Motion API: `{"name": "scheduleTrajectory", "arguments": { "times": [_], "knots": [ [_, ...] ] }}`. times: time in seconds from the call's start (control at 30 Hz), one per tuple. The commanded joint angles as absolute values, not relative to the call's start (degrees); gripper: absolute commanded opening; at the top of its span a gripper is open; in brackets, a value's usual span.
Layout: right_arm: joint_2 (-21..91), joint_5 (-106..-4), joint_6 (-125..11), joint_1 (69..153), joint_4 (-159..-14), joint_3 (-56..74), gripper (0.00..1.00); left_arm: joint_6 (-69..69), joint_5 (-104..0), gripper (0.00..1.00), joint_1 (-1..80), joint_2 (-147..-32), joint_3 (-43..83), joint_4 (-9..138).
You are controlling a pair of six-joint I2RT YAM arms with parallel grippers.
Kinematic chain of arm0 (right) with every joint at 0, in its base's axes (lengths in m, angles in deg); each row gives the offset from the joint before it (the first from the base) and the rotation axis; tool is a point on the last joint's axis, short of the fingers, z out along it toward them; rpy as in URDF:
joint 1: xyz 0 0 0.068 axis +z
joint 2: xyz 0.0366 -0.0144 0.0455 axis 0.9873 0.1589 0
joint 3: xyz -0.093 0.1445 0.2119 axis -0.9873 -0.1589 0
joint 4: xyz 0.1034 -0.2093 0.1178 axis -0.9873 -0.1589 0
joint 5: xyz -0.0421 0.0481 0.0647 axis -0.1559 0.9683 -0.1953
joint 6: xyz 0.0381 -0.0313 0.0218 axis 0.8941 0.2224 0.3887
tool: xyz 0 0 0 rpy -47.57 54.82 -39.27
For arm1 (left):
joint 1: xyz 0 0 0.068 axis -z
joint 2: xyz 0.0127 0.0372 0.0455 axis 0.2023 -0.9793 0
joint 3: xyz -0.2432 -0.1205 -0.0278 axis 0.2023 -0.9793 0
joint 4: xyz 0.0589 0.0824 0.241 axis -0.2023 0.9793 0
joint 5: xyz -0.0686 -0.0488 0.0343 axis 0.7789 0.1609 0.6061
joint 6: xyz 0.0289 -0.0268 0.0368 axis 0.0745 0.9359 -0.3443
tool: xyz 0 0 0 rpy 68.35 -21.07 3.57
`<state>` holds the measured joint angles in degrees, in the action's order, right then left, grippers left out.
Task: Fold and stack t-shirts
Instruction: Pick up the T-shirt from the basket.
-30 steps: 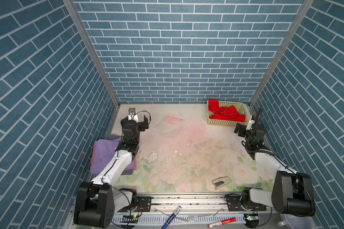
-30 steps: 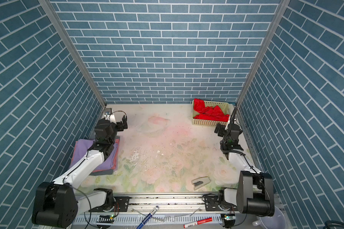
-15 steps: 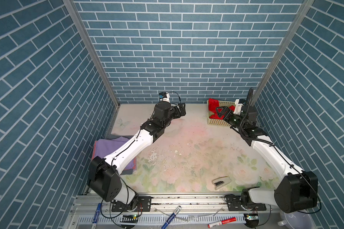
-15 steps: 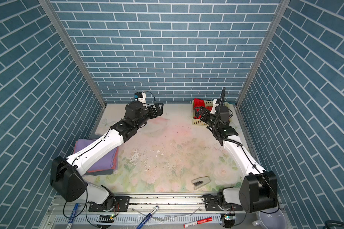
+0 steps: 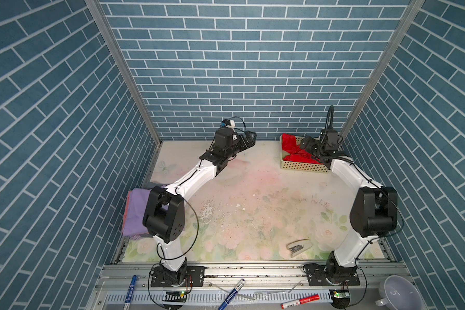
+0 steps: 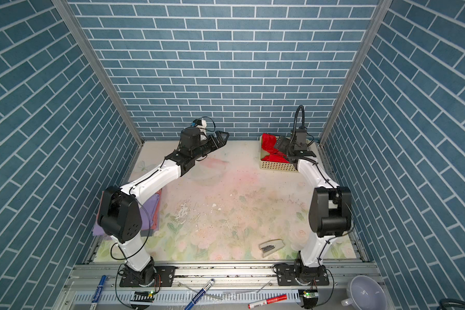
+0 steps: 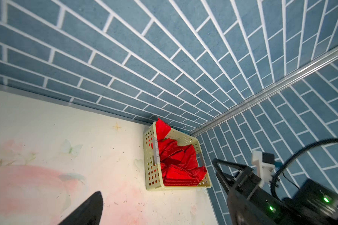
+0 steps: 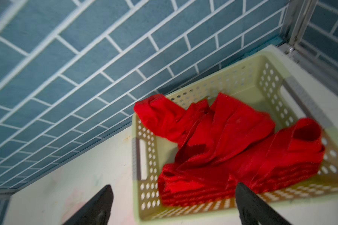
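Note:
A crumpled bright red t-shirt [image 5: 293, 151] [image 6: 269, 145] [image 7: 176, 161] [image 8: 222, 140] lies in the pale yellow-green basket [image 5: 301, 167] [image 6: 277, 166] [image 7: 150, 167] [image 8: 144, 155] in the back right corner. My right gripper [image 5: 308, 143] [image 6: 282, 145] [image 8: 174, 186] hangs open just above the basket's near side, its fingers straddling the red cloth without holding it. My left gripper [image 5: 249, 137] [image 6: 222, 137] [image 7: 165, 194] is open and empty above the table's back middle, pointing toward the basket. A folded stack with a lavender t-shirt [image 5: 136, 209] [image 6: 151, 212] on top lies at the left edge.
A stapler [image 5: 298, 245] [image 6: 271, 245] lies near the front right of the floral table. Markers [image 5: 231, 294] and a grey bowl [image 5: 397, 292] sit on the front rail. Brick walls close in three sides; the basket is tight against the back right corner.
Both arms swung from the table's sides toward the back. The left gripper moved off the folded stack to the back middle; the right gripper came over the basket.

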<state>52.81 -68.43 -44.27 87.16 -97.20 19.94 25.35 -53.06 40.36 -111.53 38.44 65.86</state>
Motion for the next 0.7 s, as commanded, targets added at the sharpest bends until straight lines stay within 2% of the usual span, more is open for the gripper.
{"name": "scheduleTrajectory", "arguments": {
  "times": [0.0, 0.1, 0.27, 0.37, 0.47, 0.53, 0.67],
  "knots": [
    [60.82, -74.04, -52.6, 86.02, -109.26, 30.85, 0.96, 17.58, -55.11, 1.0, 45.07, -115.95, 49.32, 81.55],
    [67.52, -73.68, -53.13, 85.7, -114.5, 37.92, 0.95, 15.41, -58.25, 1.0, 47.91, -119.49, 56.51, 88.46],
    [74.97, -72.49, -51.18, 85.51, -119.25, 44.3, 0.95, 20.4, -43.47, 1.0, 46.42, -119.62, 51.75, 74.23],
    [79.05, -69.76, -49.75, 85.45, -122.02, 47.85, 0.95, 19.94, -44.68, 1.0, 46.39, -118.33, 49.93, 72.94],
    [81.05, -68.99, -46.94, 85.44, -123.07, 48.64, 0.88, 16.39, -49.54, 1.0, 47.17, -118.69, 54.02, 81.73],
    [81.69, -67.9, -46.19, 85.44, -123.15, 48.83, 0.75, 14.7, -52.04, 1.0, 47.49, -119.14, 56.32, 85.47],
    [81.07, -65.07, -45.66, 85.5, -122.16, 49.04, 0.26, 14.14, -53.22, 0.99, 46.45, -119.67, 57.23, 87.36]
  ]
}}
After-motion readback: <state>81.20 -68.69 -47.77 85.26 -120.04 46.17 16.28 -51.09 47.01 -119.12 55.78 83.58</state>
